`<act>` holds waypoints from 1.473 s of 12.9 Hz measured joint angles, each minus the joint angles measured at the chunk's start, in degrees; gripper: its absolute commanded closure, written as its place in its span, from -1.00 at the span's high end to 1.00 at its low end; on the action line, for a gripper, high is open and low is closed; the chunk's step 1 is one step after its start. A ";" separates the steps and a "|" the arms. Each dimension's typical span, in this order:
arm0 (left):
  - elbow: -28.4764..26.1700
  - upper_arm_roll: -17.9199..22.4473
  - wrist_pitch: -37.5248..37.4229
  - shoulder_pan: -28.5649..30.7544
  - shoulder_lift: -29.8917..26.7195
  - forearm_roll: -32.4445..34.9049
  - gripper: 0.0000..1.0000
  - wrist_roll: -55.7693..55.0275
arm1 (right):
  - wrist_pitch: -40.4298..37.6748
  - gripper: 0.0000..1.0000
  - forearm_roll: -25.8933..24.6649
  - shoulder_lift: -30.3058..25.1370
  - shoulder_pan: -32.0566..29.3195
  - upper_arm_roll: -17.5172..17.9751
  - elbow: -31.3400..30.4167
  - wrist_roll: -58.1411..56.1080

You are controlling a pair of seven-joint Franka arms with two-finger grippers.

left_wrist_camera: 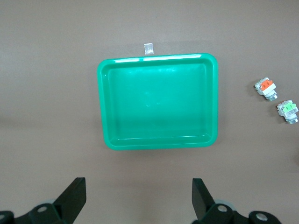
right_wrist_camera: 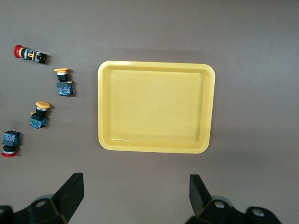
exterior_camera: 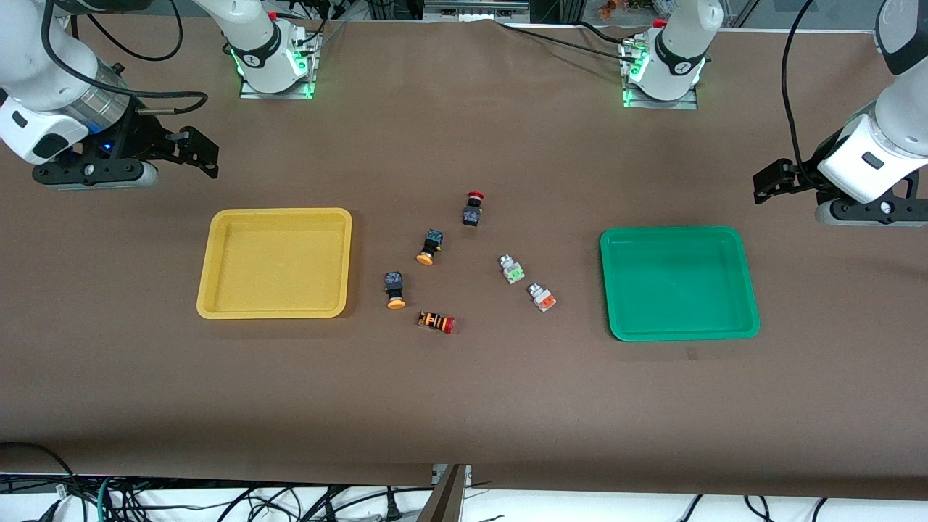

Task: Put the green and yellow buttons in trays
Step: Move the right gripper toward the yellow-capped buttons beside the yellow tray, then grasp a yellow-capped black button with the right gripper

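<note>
Six buttons (exterior_camera: 396,290) on table between yellow tray (exterior_camera: 275,262) and green tray (exterior_camera: 678,281); both trays hold nothing. Left gripper (left_wrist_camera: 138,198) and right gripper (right_wrist_camera: 135,196): fingers apart, raised at table ends.

White rounded arm links, black cables, green-lit bases, black left gripper (exterior_camera: 770,181) and right gripper (exterior_camera: 199,154).

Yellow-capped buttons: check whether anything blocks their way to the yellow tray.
Nothing visible does. Both yellow-capped buttons lie beside the yellow tray, bare table between. The orange-striped button lies nearer the camera, off that path.
</note>
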 measured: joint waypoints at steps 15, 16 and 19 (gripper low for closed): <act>-0.02 -0.05 0.00 -0.01 0.05 0.00 1.00 0.00 | 32.70 1.00 0.08 27.96 13.51 1.24 -0.95 17.01; -0.03 -0.05 0.00 -0.01 0.06 0.00 1.00 0.00 | 37.84 1.00 0.08 31.63 14.22 1.23 -0.91 18.35; -0.03 -0.06 0.00 -0.01 0.06 0.00 1.00 0.00 | 48.89 1.00 0.08 39.82 15.84 1.23 -0.57 19.63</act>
